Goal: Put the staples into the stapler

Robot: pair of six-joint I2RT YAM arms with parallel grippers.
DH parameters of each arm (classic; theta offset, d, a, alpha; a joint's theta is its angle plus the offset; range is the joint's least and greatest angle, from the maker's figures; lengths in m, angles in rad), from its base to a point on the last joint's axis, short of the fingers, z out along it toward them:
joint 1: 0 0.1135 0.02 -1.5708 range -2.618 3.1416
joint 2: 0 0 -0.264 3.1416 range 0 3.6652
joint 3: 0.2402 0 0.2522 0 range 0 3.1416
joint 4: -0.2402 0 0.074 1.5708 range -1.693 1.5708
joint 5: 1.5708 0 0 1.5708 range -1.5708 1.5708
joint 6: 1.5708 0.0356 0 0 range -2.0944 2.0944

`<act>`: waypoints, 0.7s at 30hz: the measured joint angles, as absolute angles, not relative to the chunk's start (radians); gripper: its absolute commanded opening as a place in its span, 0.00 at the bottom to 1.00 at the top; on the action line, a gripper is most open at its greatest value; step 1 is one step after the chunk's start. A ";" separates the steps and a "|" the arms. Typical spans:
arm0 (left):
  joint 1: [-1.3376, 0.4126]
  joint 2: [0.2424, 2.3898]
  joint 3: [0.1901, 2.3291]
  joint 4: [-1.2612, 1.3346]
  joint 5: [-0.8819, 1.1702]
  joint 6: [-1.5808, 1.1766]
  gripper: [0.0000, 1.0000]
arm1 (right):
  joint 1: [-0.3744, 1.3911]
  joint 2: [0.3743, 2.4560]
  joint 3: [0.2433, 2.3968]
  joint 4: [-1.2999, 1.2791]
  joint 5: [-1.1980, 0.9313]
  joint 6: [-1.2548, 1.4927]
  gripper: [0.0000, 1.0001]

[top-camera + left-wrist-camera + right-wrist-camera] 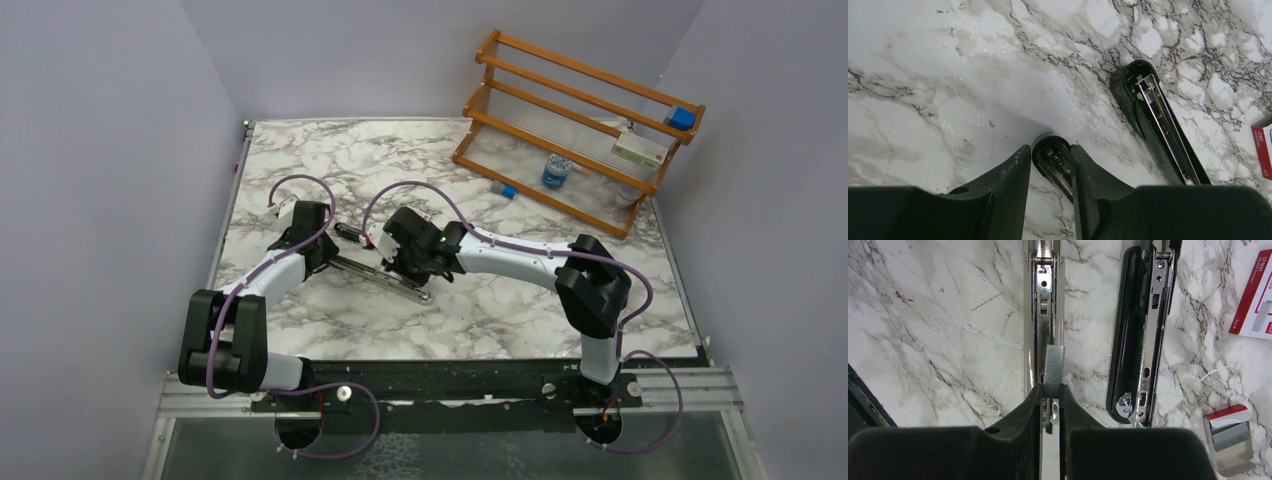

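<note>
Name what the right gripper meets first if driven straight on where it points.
The right gripper, shut on a staple strip, aims at the silver channel of the opened stapler. The strip would probably touch that channel first; the gap is unclear.

Marble-pattern table [480,320] carried stapler [1133,340] opened flat mid-table, red-white staples box [1255,295] just beside it, its tray [1230,437] near. Wooden rack [570,120] sat at far right corner, small blue block [509,191] beside it.
</note>
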State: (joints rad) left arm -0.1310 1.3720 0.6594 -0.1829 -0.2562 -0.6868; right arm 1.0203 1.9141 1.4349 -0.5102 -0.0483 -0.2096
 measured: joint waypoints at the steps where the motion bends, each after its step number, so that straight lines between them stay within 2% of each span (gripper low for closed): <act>1: -0.131 1.372 0.659 -0.183 -0.256 -0.686 0.38 | 1.020 1.914 1.435 -0.510 -0.048 -0.210 0.01; 21: -0.131 1.372 0.659 -0.183 -0.256 -0.686 0.37 | 1.020 1.922 1.435 -0.525 -0.092 -0.230 0.01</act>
